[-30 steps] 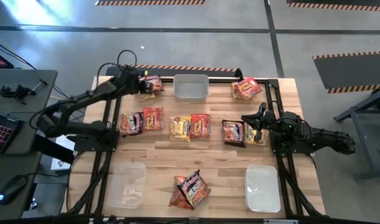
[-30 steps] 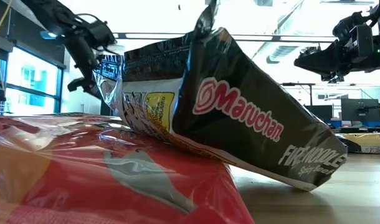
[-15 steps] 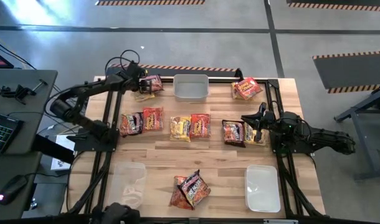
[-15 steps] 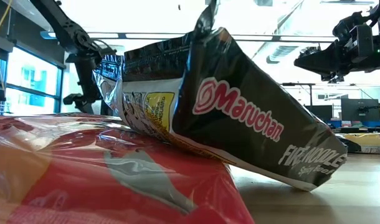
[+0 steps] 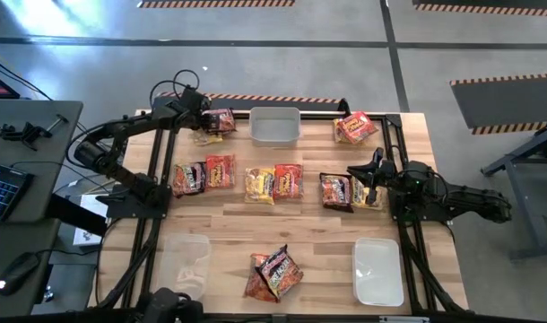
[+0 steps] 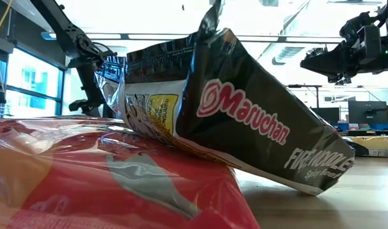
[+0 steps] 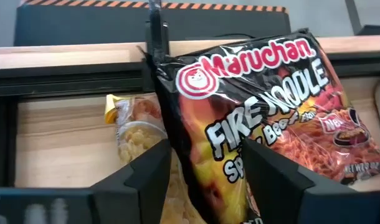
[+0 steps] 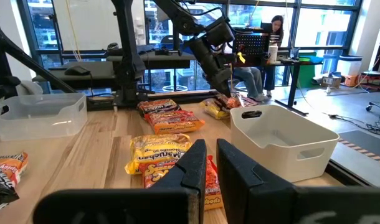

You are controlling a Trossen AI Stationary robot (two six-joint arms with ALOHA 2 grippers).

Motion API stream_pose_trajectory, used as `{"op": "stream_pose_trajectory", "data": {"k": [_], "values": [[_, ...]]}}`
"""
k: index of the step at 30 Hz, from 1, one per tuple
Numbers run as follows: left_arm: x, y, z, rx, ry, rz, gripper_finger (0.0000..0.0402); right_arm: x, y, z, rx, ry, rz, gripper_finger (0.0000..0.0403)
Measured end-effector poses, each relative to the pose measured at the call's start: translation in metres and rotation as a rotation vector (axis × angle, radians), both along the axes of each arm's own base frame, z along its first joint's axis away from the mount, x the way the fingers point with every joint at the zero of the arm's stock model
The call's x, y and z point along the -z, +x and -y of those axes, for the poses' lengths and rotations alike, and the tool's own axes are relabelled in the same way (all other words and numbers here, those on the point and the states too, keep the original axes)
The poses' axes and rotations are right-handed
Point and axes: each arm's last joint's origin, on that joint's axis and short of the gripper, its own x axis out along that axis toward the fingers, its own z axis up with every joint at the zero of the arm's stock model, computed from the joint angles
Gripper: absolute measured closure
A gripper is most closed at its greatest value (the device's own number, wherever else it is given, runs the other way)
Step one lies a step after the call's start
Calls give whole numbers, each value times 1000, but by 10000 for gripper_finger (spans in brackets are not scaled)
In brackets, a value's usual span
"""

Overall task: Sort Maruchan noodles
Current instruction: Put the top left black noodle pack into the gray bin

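Straight down over the whole tabletop (image 5: 282,215); level and close against packets (image 6: 232,121); left wrist steeply down at packets, right wrist forward across the same tabletop.

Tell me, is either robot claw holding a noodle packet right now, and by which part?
It cannot be told for the left gripper: it sits at one end of the dark noodle packet, but no clear grip shows. The right gripper is shut and empty.

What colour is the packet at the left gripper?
Dark with orange flames, a Fire Noodle packet; the left wrist view shows it best.
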Motion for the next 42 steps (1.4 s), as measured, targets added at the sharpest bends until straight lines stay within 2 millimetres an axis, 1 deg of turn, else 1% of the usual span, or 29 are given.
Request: {"op": "stream_pose_trajectory", "data": {"k": [10,15,18,23,29,34,36,38,42], "values": [[0,0,2,77,-4,-38,311,0,0,0,0,0,0,379],[-1,2,5,115,1,-59,346,0,0,0,0,0,0,379],[-7,3,10,130,7,-55,363,0,0,0,0,0,0,379],[-26,2,21,159,62,-31,384,0,0,0,0,0,0,379],[-53,2,39,213,153,5,400,0,0,0,-1,0,0,379],[-70,2,55,258,214,40,401,0,0,0,0,0,0,379],[-73,3,59,261,213,52,401,0,0,0,0,0,0,379],[-71,3,62,254,187,54,395,0,0,0,0,0,0,379],[-64,5,58,238,146,36,361,0,0,0,0,0,0,379]]}}
